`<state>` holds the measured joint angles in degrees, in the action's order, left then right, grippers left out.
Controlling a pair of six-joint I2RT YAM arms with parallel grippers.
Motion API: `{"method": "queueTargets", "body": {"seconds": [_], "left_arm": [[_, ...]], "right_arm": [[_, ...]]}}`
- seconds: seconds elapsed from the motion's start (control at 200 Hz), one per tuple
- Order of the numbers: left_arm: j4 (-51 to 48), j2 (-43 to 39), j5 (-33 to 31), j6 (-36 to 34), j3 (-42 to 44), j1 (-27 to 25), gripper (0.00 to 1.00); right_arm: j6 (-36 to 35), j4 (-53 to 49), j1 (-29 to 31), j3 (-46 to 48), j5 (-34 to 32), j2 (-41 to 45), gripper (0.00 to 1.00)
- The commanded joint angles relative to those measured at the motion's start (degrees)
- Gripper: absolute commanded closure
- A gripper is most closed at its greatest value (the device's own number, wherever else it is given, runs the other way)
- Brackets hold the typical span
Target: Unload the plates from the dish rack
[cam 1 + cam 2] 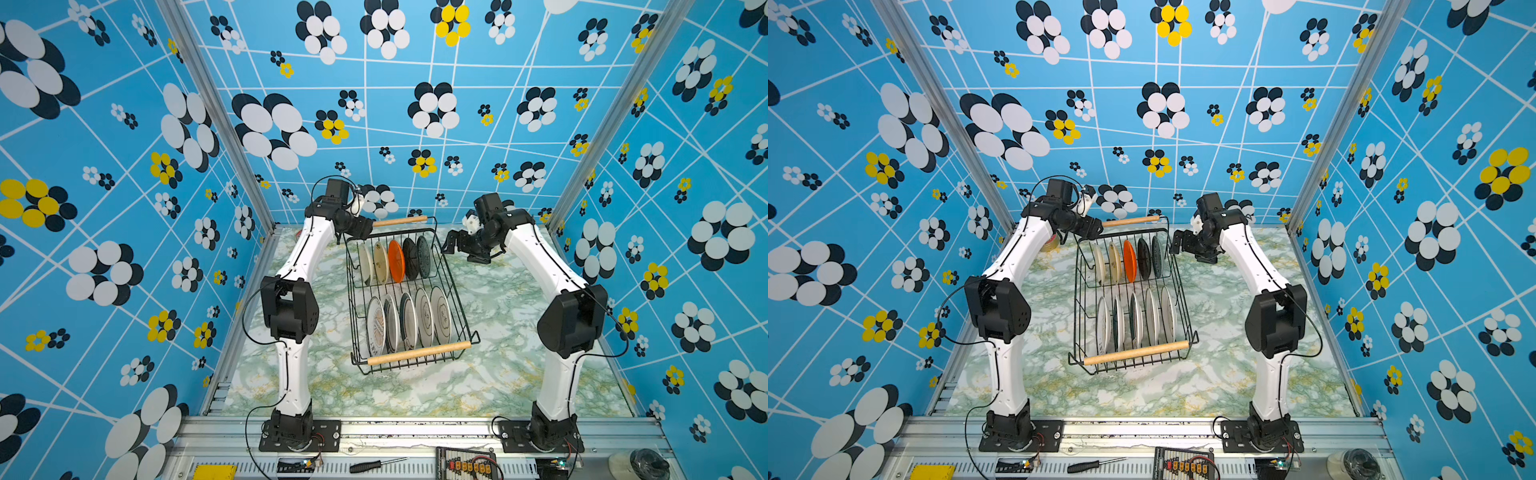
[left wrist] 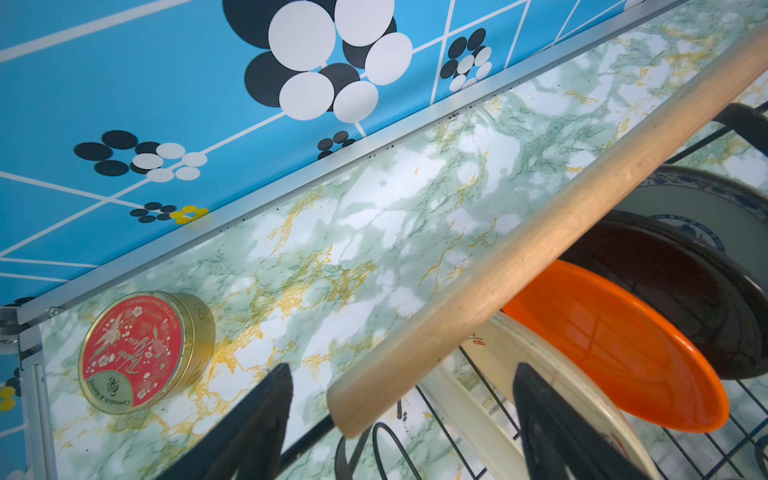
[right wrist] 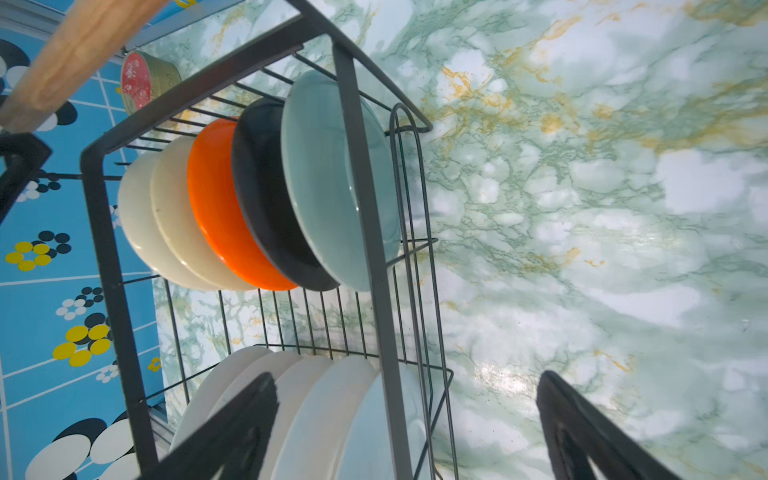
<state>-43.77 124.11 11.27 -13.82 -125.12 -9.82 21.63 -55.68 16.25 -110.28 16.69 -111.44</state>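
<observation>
Marbled tabletop (image 1: 511,332); wire dish rack (image 1: 417,353), round plates (image 1: 396,261) upright; left hand (image 2: 403,365), right hand (image 3: 405,374) spread.

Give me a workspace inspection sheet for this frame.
Surface: marbled table, rack standing mid-table.
Job's things: dish rack holds ten plates on edge, two rows of five; none unloaded.
Clutter: red-lidded tin at far left corner; screwdriver on front aluminium rail.
Grippers: left gripper open, straddling the end of the far wooden handle; right gripper open, empty, beside the rack's right side.
Cables: black cable loops hang off both arms, clear of the rack.
Surroundings: blue flower-print walls.
</observation>
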Motion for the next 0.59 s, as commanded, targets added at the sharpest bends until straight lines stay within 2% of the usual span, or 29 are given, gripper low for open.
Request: {"method": "queueTargets", "body": {"seconds": [0.0,0.19,0.33,0.59], "left_arm": [[-3.7,2.39,0.83,-2.05,-3.04,-0.64,0.17],[-5.63,4.99,-0.29,-3.62,-5.79,-0.81,0.19],[-8.16,7.84,-1.66,-3.23,-10.65,-0.89,0.29],[-11.67,11.15,-4.58,-3.56,-13.57,-1.25,0.37]], "right_arm": [[0.08,3.03,0.01,6.06,-1.32,7.04,0.01],[2.22,5.5,-0.03,16.51,-1.9,16.51,0.01],[3.34,7.39,0.01,24.06,-1.97,22.26,0.01],[3.15,9.07,0.08,31.77,0.1,27.68,0.01]]}}
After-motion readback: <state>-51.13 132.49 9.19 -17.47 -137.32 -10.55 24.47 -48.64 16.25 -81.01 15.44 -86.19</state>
